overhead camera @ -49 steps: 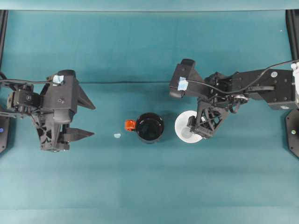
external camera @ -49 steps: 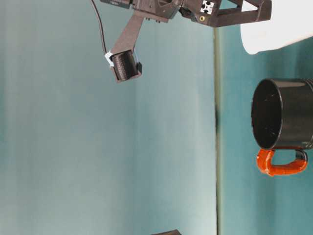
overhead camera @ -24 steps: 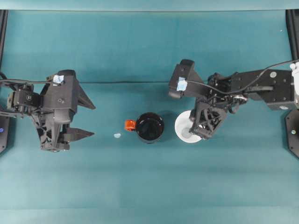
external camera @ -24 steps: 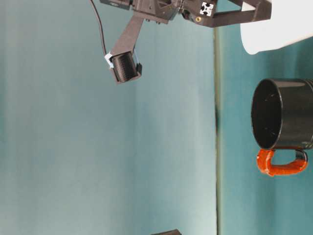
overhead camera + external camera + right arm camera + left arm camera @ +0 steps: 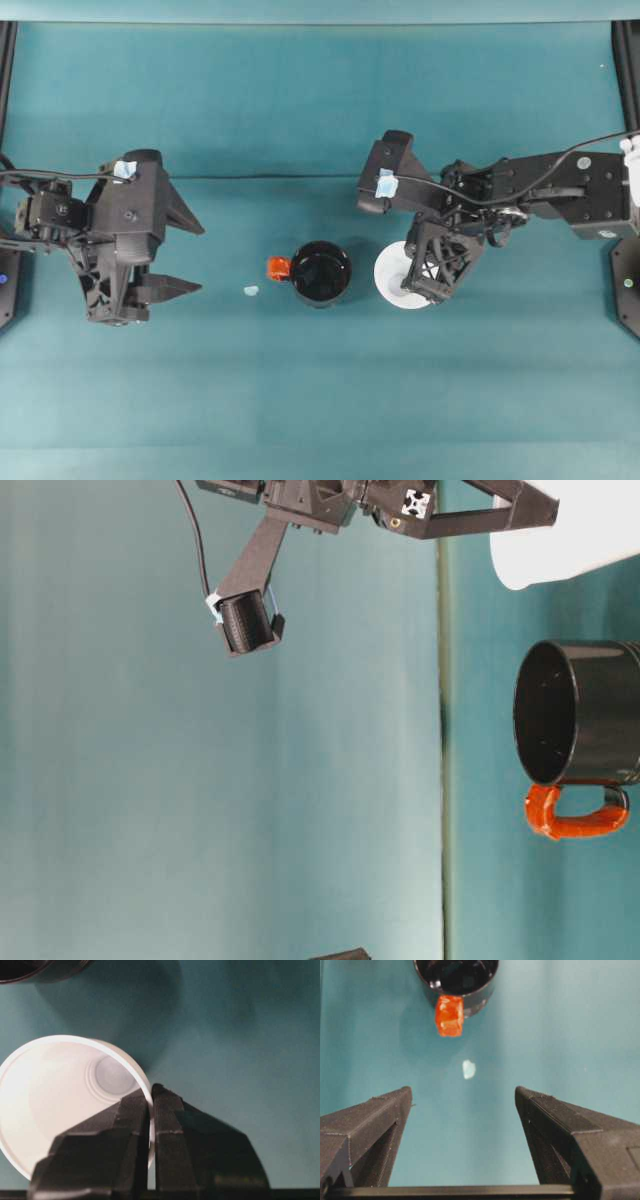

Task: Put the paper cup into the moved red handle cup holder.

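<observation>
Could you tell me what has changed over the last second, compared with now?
The right gripper, shut on the paper cup's rim, turned slightly at the wrist; the cup barely shifted. The left gripper stayed open and still, and the red handle cup holder did not move.

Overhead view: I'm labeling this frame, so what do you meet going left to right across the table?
left gripper → small pale scrap → red handle → black cup holder → paper cup, its rim pinched by the right gripper.
</observation>
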